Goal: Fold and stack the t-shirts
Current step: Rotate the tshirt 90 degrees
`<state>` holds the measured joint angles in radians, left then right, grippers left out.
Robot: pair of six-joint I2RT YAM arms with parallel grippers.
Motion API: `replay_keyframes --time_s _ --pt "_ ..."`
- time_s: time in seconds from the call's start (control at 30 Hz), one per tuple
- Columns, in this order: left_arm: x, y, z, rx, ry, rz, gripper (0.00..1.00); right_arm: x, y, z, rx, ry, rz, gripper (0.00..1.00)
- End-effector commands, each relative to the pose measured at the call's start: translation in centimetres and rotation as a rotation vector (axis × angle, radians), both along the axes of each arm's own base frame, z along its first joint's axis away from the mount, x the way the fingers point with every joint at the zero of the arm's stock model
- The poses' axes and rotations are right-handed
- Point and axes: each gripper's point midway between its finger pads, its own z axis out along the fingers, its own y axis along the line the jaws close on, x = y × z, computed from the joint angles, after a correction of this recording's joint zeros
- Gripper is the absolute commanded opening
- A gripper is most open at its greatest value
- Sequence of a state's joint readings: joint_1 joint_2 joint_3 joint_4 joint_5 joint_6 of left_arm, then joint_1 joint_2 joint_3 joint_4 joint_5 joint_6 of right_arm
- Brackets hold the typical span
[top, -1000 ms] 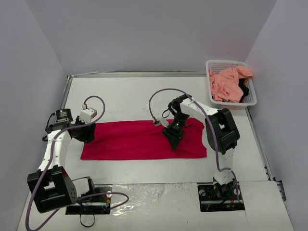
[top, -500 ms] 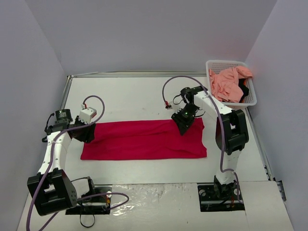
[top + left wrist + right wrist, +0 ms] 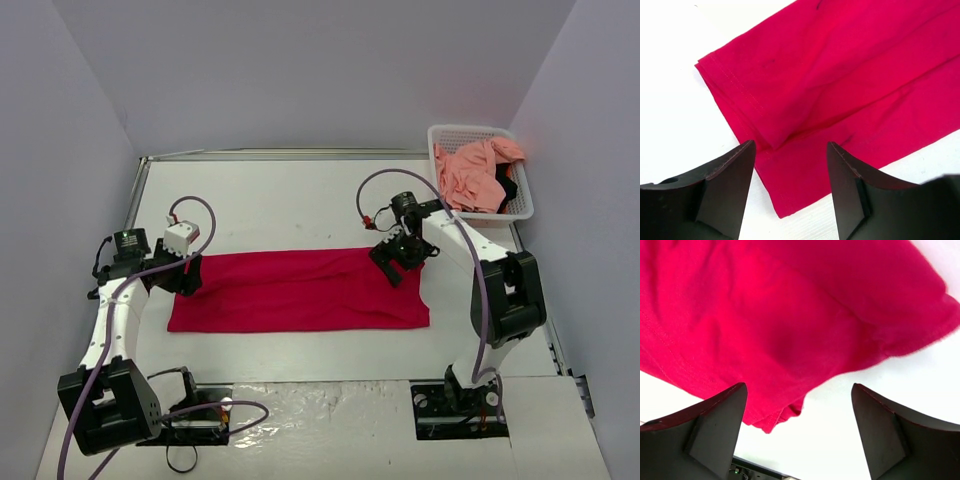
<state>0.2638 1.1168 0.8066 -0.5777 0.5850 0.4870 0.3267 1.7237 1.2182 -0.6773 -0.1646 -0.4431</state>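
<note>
Left gripper [image 3: 790, 147]: jaws apart, empty, over left end of red shirt [image 3: 300, 290]. Right gripper [image 3: 799, 390]: spread wide, empty, above shirt's right end. Shirt lies as long strip mid-table [image 3: 270, 200]. Pink shirt [image 3: 468, 175] in basket [image 3: 480, 131], far right corner.

The top external camera sits high above and behind the arm bases. It faces the far wall and tilts down, standing far enough back to take in the whole table [image 3: 300, 190] and the basket [image 3: 478, 131] at the far right. The left wrist camera looks down past the left gripper [image 3: 790, 143], very near the left end of the crimson t-shirt [image 3: 840, 75]. The right wrist camera looks down past the right gripper [image 3: 799, 385], equally near that shirt's right part. All three views share this shirt.
</note>
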Motion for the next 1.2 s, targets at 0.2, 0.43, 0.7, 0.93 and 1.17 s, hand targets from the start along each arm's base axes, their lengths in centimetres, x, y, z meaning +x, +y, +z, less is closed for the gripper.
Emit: replay_keyframes --time_s 0.2,0.43,0.7,0.93,1.17 --pt "0.6 0.3 0.5 -0.003 -0.035 0.053 0.76 0.4 0.0 4.5 0.131 -0.14 -0.04 1.0" --pt "0.6 1.0 0.4 0.022 -0.041 0.091 0.83 -1.2 0.5 2.3 0.17 -0.068 -0.025 1.0" --pt "0.5 1.8 0.4 0.049 -0.044 0.133 0.84 -2.2 0.4 -2.7 0.092 0.097 0.006 1.0" --pt "0.6 2.3 0.4 0.063 -0.05 0.155 0.85 -2.0 0.4 -5.2 0.071 0.172 0.035 1.0" --pt "0.7 2.7 0.1 0.07 -0.035 0.178 0.85 3.0 0.7 -6.6 0.007 0.167 0.035 1.0"
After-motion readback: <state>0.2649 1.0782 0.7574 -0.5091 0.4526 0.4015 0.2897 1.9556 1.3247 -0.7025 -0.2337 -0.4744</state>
